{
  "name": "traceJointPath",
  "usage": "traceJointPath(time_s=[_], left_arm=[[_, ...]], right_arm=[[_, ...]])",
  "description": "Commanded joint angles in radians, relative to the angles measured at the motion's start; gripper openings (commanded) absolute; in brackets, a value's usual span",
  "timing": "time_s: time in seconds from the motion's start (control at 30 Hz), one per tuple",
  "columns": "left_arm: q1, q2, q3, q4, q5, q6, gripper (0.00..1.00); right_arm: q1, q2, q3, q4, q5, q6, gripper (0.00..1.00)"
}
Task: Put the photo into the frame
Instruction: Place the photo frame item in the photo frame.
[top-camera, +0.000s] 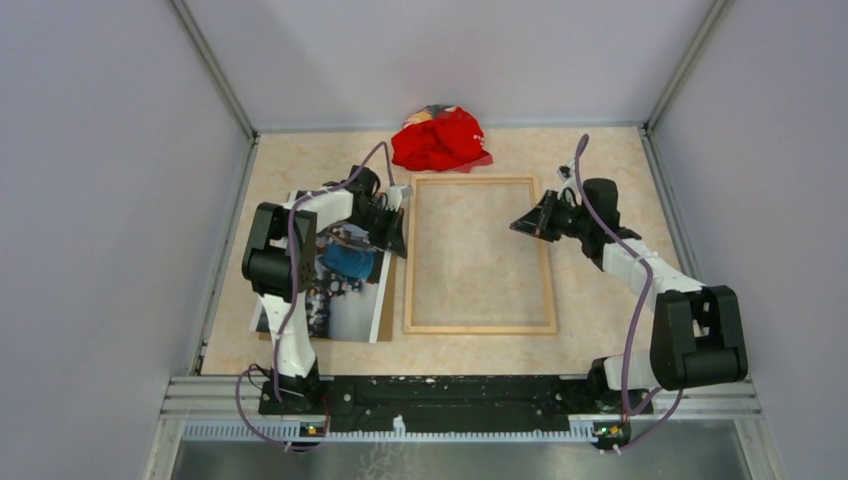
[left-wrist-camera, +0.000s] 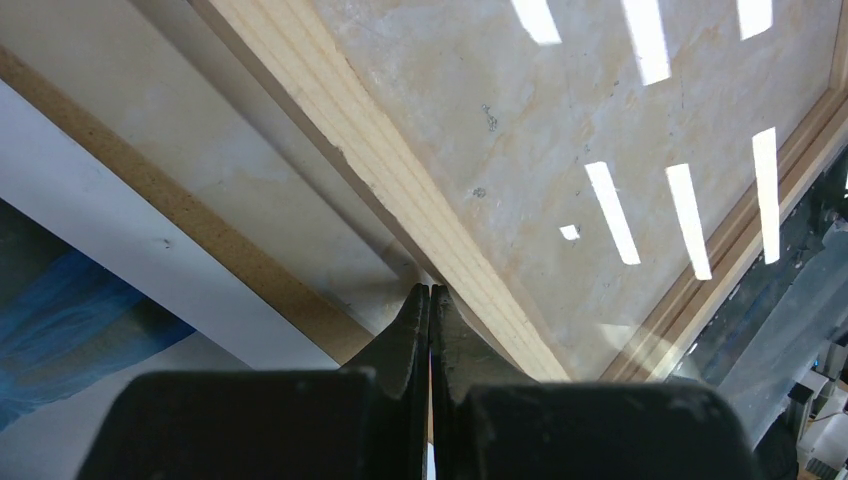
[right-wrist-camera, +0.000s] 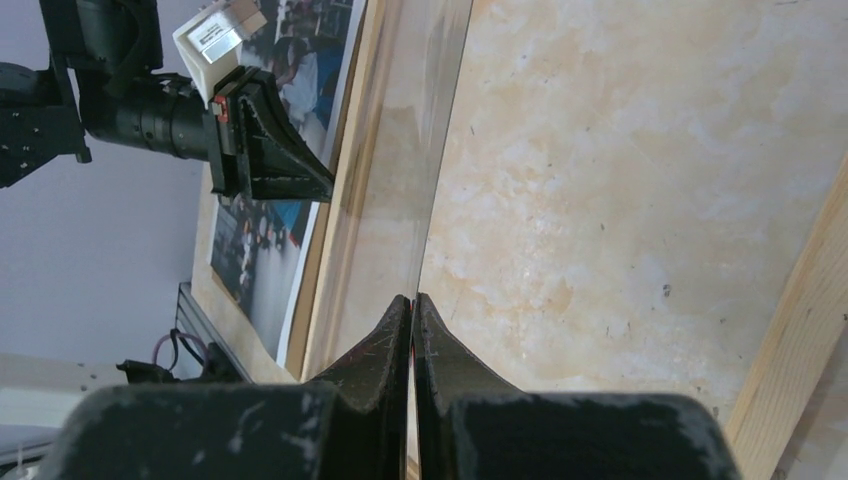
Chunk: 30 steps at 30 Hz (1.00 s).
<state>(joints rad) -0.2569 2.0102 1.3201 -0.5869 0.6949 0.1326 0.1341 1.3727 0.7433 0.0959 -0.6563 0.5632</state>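
Note:
The light-wood frame (top-camera: 480, 327) lies flat mid-table. The photo (top-camera: 345, 290), a glossy print in blue and dark tones, lies on a brown backing board (top-camera: 387, 312) left of the frame. It also shows in the right wrist view (right-wrist-camera: 255, 250). A thin clear pane (right-wrist-camera: 400, 180) hangs just above the frame and reflects the ceiling lights (left-wrist-camera: 610, 210). My right gripper (top-camera: 516, 226) is shut on the pane's right edge (right-wrist-camera: 412, 297). My left gripper (top-camera: 401, 243) is shut at the frame's left rail (left-wrist-camera: 431, 287), and the pane's left edge runs into its tips.
A crumpled red cloth (top-camera: 440, 140) lies at the back, just beyond the frame's far rail. Grey walls close in the table on the left, right and back. A metal rail (top-camera: 460, 395) runs along the near edge.

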Motion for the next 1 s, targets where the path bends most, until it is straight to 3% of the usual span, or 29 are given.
traceJointPath(time_s=[0.0,0.4,0.97], left_arm=[[-0.013,-0.014,0.004,0.013,0.033,0.006,0.01],[-0.021,-0.006,0.023,0.005,0.034,0.004,0.01],[-0.027,0.003,0.034,-0.003,0.031,0.011,0.01]], right_arm=[[-0.001,-0.02,0.068,-0.058,0.006,-0.056,0.0],[-0.001,0.006,0.039,0.011,-0.027,-0.01,0.0],[0.002,-0.063,-0.106,0.307,-0.054,0.139,0.0]])
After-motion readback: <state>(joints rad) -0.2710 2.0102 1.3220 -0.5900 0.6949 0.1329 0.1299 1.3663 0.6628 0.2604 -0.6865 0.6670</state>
